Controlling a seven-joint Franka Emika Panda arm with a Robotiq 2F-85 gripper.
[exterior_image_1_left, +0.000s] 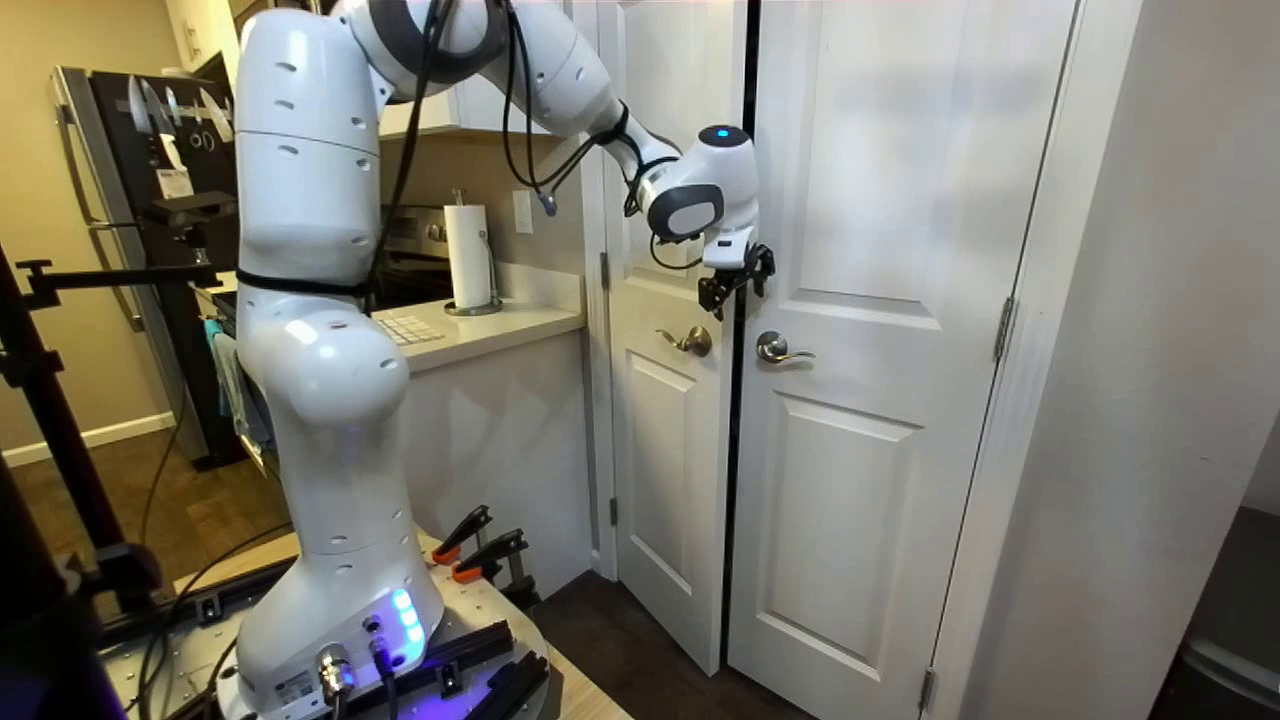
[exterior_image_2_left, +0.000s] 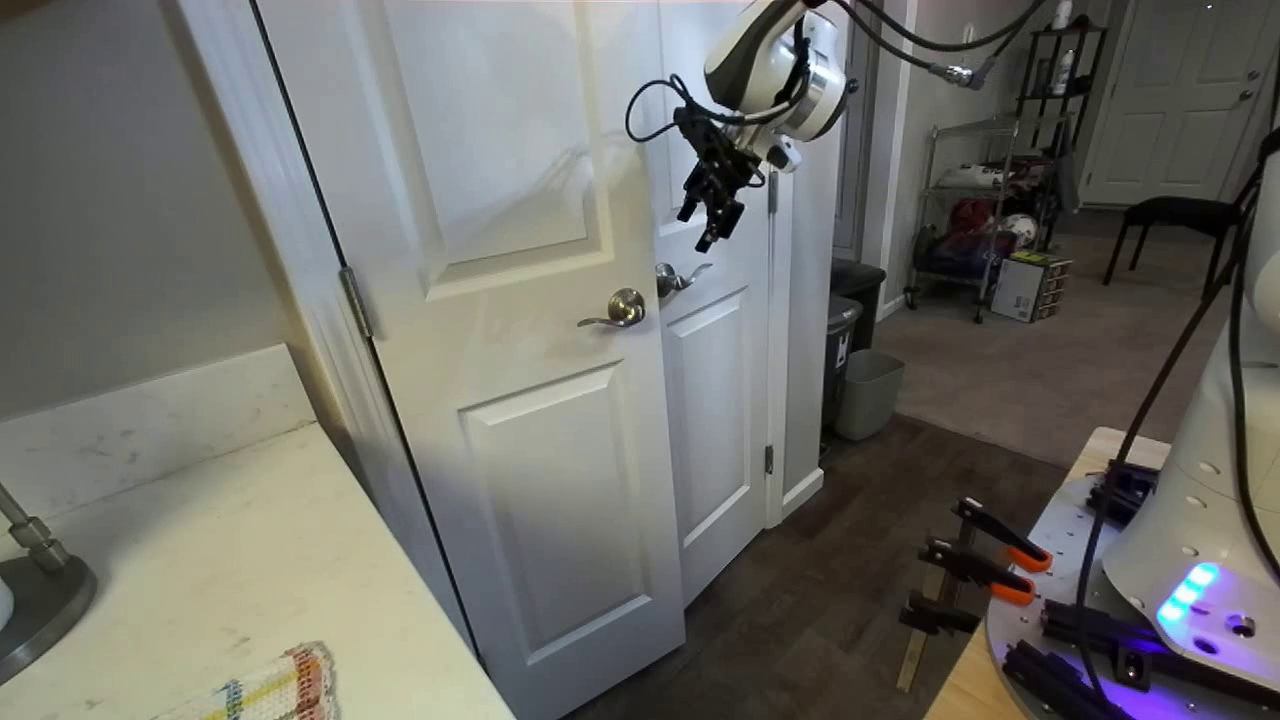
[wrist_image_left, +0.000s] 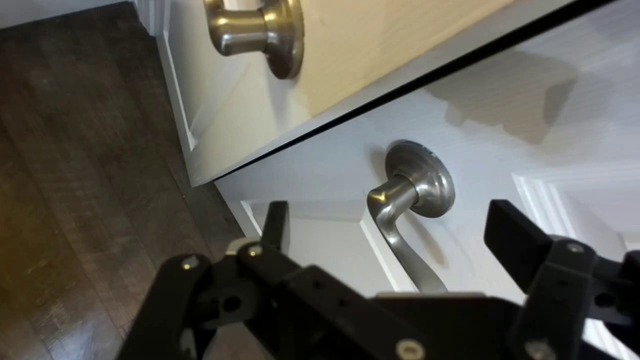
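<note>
Clearly, an ajar white door is jutting out, standing proud of the neighbouring white door, and a dark gap is running between them. A pale counter is flanking the ajar one on its hinge side. Well apart in the background, a wire rack and a dark chair are standing. Past the doors, dark bins are sitting beside a grey bin. A paper towel roll is standing upright on the counter. My gripper is hanging in front of the doors, empty, its fingers standing wide apart. A metal lever on the neighbouring white door is sitting just below the fingers, apart from them, and is showing between them in the wrist view; the ajar door's own lever is protruding close beside it, across the gap.
</note>
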